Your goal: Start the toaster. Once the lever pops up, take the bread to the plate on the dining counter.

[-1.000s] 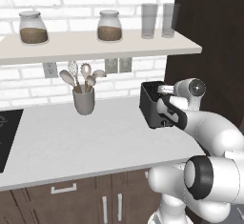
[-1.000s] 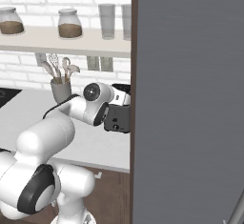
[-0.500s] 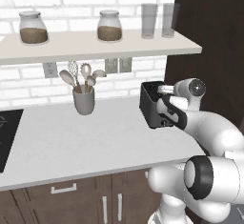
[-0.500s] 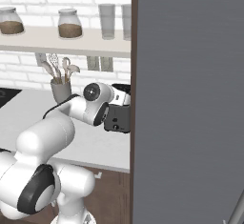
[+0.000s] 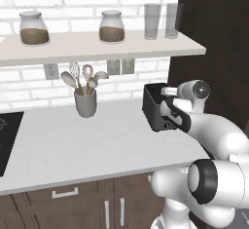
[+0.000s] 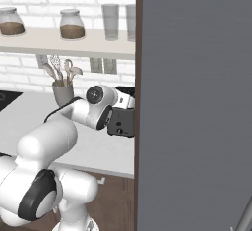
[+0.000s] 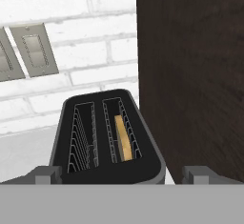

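My jaws spread wide, holding nothing, just above toaster (image 7: 109,139). Toaster sits on counter (image 5: 73,145) by dark wall panel (image 7: 190,75). Bread (image 7: 124,139) down in right slot, left slot empty. Utensil cup (image 5: 85,102) well apart.

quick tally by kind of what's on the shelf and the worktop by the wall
jars: 2
glasses: 2
utensil cup: 1
toaster: 1
bread slice, in the toaster's slot: 1
total: 7
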Controlling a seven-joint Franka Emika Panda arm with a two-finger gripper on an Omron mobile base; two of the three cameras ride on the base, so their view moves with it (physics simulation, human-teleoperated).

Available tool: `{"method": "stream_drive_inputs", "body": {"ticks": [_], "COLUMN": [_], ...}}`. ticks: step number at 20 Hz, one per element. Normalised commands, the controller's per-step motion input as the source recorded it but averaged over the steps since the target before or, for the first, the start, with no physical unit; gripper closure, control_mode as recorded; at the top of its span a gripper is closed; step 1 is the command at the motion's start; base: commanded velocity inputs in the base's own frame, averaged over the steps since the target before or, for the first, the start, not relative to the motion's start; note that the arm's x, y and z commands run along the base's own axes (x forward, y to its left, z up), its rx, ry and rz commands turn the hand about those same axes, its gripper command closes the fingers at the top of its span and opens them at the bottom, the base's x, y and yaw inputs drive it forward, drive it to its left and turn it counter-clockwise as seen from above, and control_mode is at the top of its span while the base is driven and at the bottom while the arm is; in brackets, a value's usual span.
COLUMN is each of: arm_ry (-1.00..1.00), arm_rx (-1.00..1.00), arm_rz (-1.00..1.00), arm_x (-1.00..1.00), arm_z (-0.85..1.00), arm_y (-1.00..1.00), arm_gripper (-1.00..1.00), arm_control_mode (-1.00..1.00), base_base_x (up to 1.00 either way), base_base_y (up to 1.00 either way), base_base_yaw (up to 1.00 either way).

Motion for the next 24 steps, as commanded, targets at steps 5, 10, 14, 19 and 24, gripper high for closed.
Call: {"method": "stream_drive_inputs", "body": {"ticks": [5, 10, 14, 19, 24], "arm_ry": [0.00, 0.00, 0.00, 0.00, 0.00], "arm_rx": [0.00, 0.00, 0.00, 0.00, 0.00], "arm_rz": [0.00, 0.00, 0.00, 0.00, 0.00], "arm_x": [0.00, 0.00, 0.00, 0.00, 0.00], "arm_z": [0.00, 0.00, 0.00, 0.00, 0.00], "arm_y": [0.00, 0.00, 0.00, 0.00, 0.00], "arm_gripper": [-1.00, -1.00, -1.00, -1.00, -1.00], "arm_control_mode": [-1.00, -1.00, -1.00, -1.00, -1.00], "base_base_x": [0.00, 0.00, 0.00, 0.00, 0.00], "base_base_y": [0.00, 0.00, 0.00, 0.00, 0.00], "base_base_yaw": [0.00, 0.00, 0.00, 0.00, 0.00]}}
